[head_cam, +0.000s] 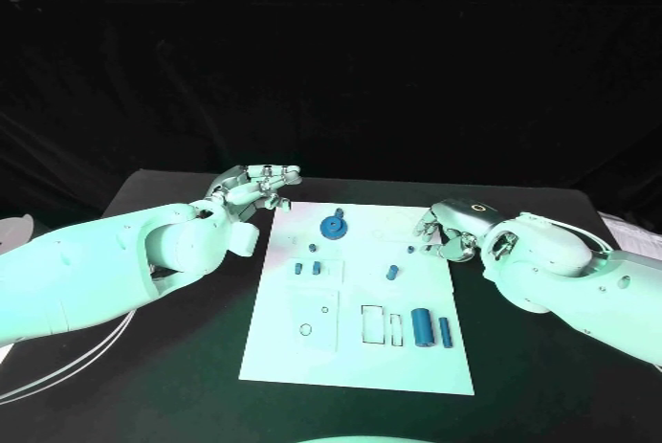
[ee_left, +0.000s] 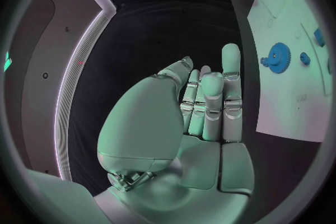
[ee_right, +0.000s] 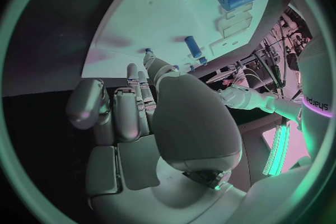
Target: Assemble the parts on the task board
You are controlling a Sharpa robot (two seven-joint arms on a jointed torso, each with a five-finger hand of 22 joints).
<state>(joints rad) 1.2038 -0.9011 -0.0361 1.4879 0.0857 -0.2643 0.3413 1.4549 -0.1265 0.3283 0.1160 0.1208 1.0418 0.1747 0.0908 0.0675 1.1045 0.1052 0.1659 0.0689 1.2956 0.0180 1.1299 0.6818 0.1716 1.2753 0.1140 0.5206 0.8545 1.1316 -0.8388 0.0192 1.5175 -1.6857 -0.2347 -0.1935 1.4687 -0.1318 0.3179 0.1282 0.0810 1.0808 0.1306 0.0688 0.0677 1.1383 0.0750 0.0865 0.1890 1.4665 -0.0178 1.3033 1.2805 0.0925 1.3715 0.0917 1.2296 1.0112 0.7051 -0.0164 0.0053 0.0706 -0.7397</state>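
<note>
The black tabletop spread wide under a dark backdrop, and nearly everything beyond its far edge was lost in blackness. In the middle of it lay the task board, a long white plate running away from the robot, with shallow recesses and outlines cut into its nearer half.

The left arm came in low across the tabletop, and the left hand hovered off the board's far left corner, over bare black surface. In the left wrist view its fingers stood nearly straight and close together, with nothing in them. The right arm reached in from the other side, and the right hand sat at the board's right edge, near the far end. Its fingers were bent forward over the board's rim, and whether they held or touched anything could not be told.

On the board, a blue gear stood near the far end, toward the left. A thick blue cylinder and a thinner blue pin lay side by side close to the near right corner. A short blue peg lay near the middle, and two small blue pieces sat just beside each other toward the left edge.
</note>
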